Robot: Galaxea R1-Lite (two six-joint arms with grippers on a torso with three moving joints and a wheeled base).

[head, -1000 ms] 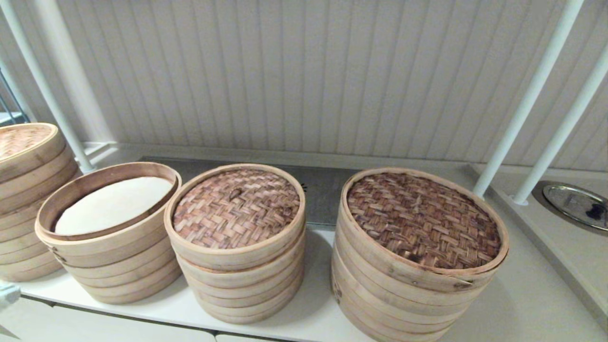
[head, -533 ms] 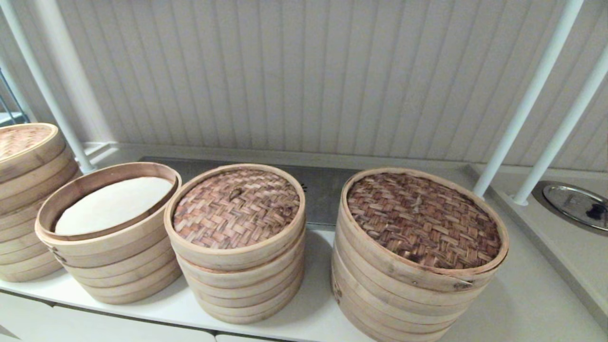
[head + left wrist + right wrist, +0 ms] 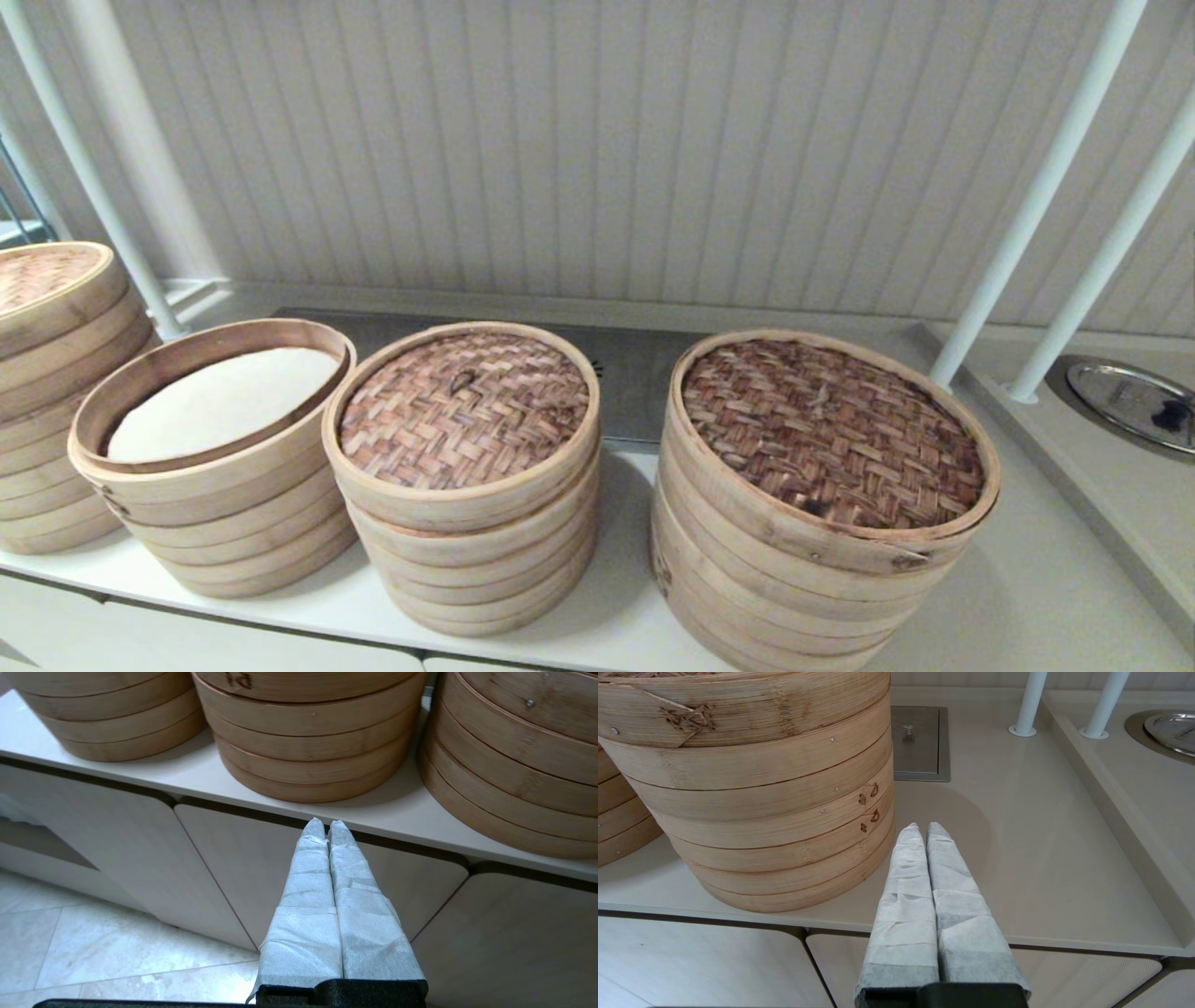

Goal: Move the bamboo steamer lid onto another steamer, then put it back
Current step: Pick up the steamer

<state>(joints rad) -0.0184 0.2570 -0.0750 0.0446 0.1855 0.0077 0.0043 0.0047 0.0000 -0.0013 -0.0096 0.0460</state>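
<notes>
Bamboo steamer lid atop middle stack, above the closed left hand

Writing shows in both wrist views. On the side of the middle steamer stack, in the left wrist view, dark marks sit at the top edge of the picture. They look like two letters or numbers, but the edge cuts off their tops, so they cannot be read. The big steamer in the right wrist view also has small dark written marks on two of its bands.
</notes>
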